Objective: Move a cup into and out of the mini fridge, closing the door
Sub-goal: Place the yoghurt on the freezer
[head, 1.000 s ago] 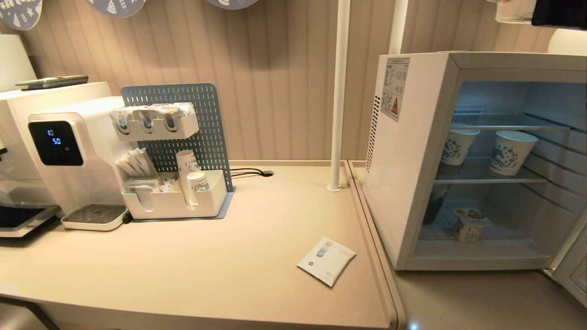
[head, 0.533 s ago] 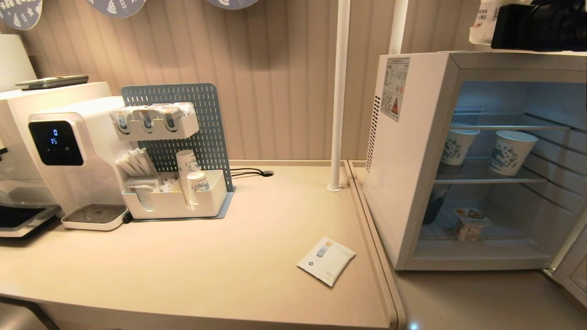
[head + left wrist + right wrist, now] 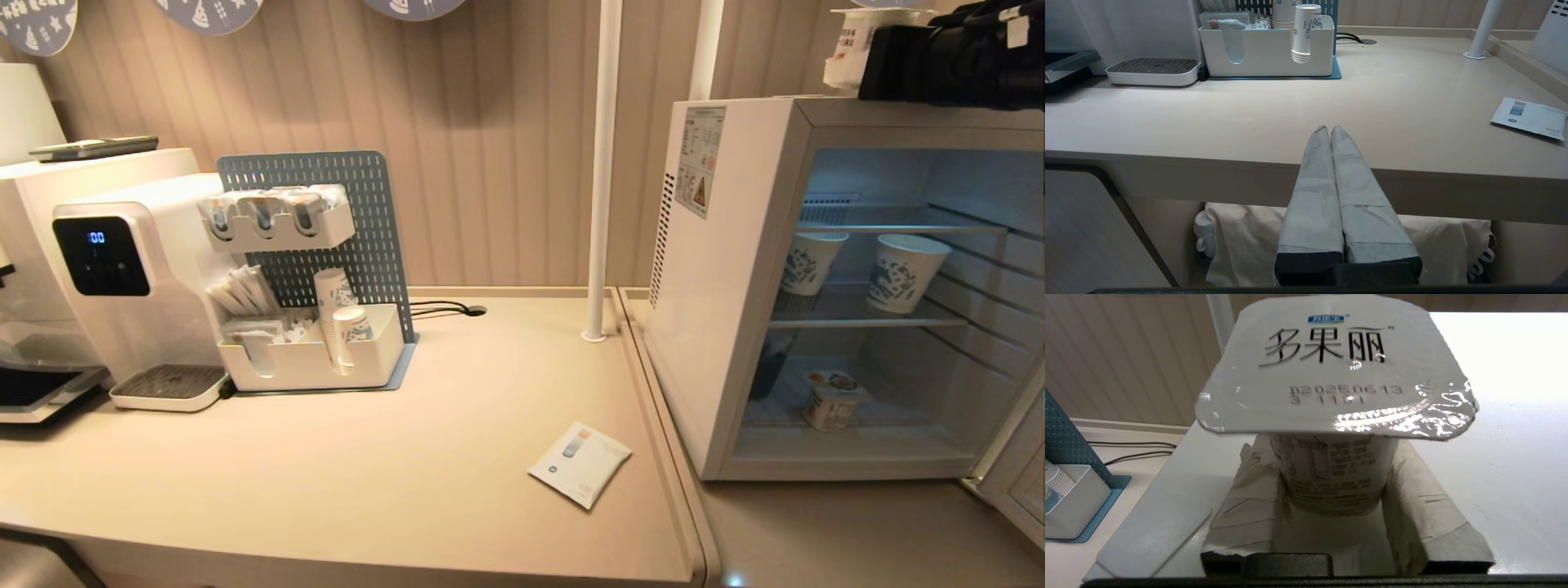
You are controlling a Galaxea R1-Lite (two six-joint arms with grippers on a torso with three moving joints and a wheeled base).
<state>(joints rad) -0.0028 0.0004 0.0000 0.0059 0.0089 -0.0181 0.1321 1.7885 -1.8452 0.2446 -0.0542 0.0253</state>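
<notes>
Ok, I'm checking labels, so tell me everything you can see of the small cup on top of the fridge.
The cup is a small white plastic pot, upright, with fine printed text on its wall. Its wide silvery foil lid bears dark characters and a stamped date code, and its edge is crinkled. It stands on the mini fridge's white top, within the right gripper; whether it is gripped is unclear.

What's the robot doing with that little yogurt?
The robot's right hand has a small yogurt cup between its fingers, on or just above the top of the mini fridge. The fridge door hangs open. Another yogurt cup sits on the bottom shelf, with two paper cups above. The left hand waits shut by the counter edge.
</notes>
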